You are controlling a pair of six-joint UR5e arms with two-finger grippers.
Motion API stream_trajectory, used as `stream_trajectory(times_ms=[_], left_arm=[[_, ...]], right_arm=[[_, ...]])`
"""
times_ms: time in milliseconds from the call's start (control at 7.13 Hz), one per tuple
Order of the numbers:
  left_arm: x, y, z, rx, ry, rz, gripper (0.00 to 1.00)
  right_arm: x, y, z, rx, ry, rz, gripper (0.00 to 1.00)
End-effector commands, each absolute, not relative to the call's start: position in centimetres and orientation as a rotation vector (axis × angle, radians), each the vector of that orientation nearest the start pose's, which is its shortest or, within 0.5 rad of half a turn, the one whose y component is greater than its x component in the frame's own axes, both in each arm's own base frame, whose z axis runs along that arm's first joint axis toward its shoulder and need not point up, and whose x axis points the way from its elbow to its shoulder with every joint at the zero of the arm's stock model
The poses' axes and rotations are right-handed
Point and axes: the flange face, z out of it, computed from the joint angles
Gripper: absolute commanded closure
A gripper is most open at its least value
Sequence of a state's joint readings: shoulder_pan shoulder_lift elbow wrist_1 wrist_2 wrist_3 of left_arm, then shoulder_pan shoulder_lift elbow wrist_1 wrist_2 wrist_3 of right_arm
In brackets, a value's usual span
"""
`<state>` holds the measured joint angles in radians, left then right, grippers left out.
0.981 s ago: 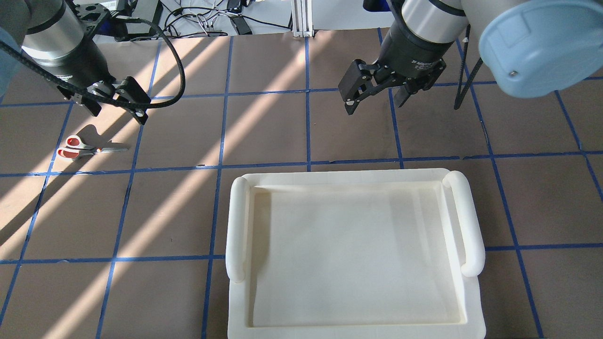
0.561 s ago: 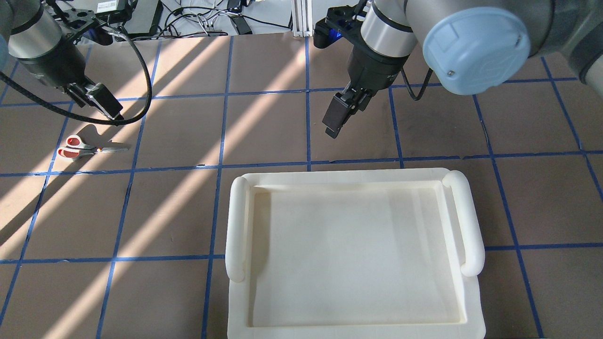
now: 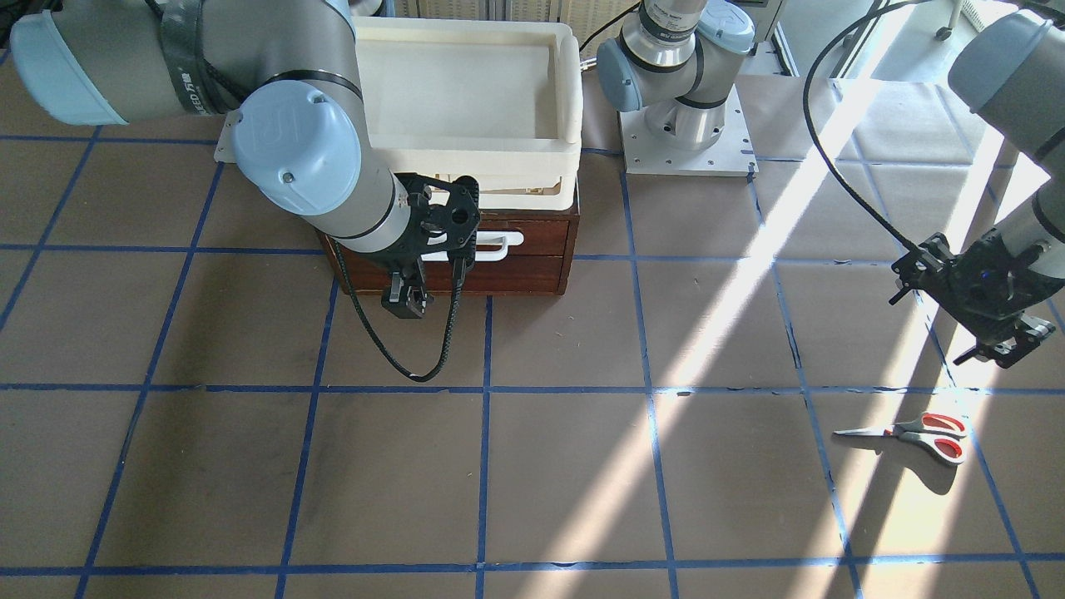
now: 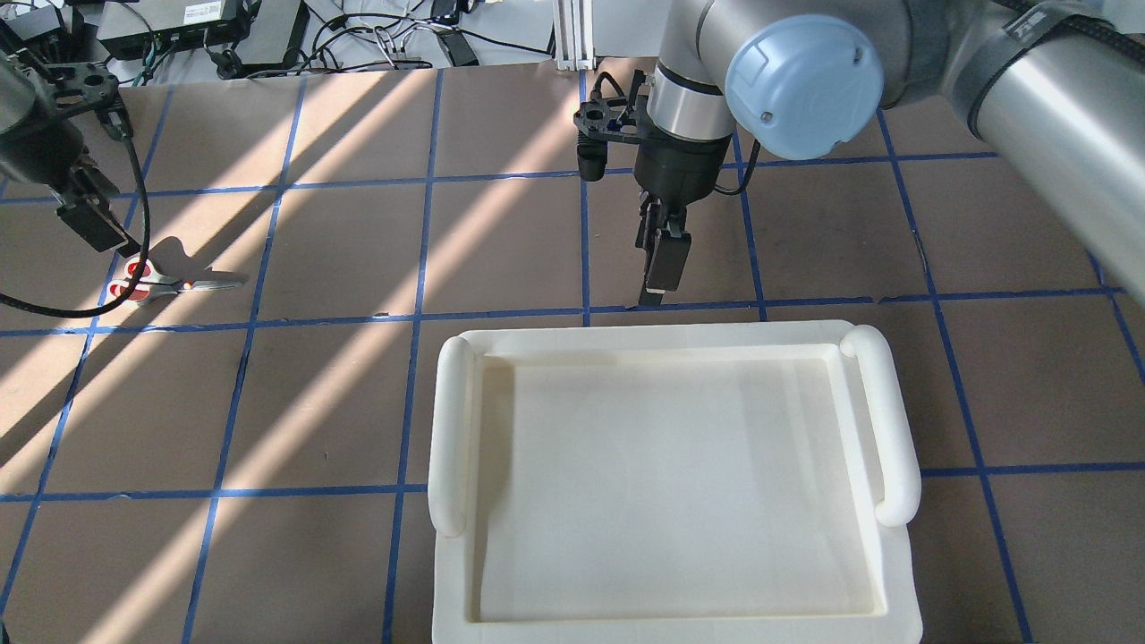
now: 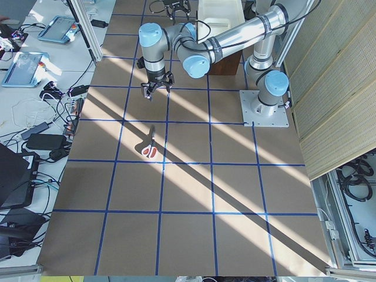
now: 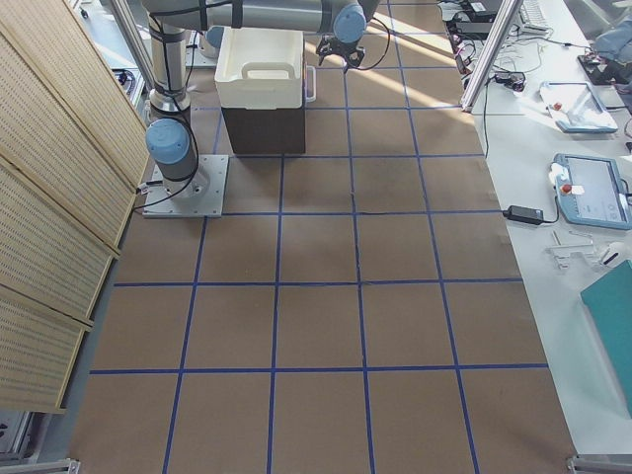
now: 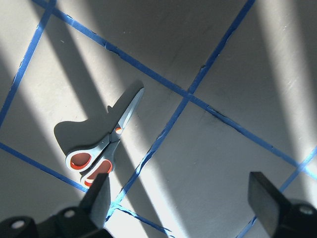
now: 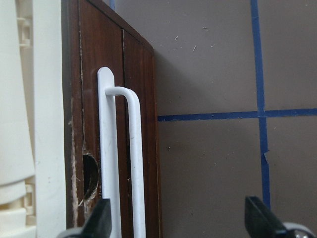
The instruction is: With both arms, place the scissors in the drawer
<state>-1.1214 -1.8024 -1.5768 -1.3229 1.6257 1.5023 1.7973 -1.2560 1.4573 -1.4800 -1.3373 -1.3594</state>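
Blue-gridded table [image 3: 541, 466], scissors [image 3: 915, 433] flat.

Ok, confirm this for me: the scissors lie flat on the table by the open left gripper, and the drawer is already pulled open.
Not quite. The drawer is shut, its dark front flush with the cabinet in the exterior front-facing view. The rest stands: the scissors lie flat on the table by the open left gripper.

A robotics lab is showing here: blue tape lines [image 3: 484, 389] are gridding the brown desk [image 3: 566, 474] beneath the left tool [image 7: 182, 201] and right tool [image 3: 405, 301], while teach pendants [image 6: 590, 193] and cables [image 5: 35, 108] are lying past them, off the desk's edge.
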Motion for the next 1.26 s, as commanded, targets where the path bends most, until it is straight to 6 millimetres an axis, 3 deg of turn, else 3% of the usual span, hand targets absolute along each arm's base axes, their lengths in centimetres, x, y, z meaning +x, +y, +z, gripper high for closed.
stream_trajectory(times_ms=[0,561,841,1121], left_arm=[[18.3,-60.0,34.3,1.821,2.452,0.039,0.00],[20.6,-62.3,26.2,2.234,2.165,0.079,0.00],[23.9,-62.0,23.0,2.243,2.179,0.079,0.00],[24.2,-62.1,20.5,2.264,2.201,0.090,0.00]], right_arm=[[32.0,-52.4,32.3,-2.160,1.823,0.341,0.10],[32.2,-52.4,30.7,-2.173,1.787,0.420,0.09],[32.2,-52.3,30.1,-2.154,1.785,0.444,0.09],[32.5,-52.3,29.5,-2.104,1.804,0.439,0.09]])
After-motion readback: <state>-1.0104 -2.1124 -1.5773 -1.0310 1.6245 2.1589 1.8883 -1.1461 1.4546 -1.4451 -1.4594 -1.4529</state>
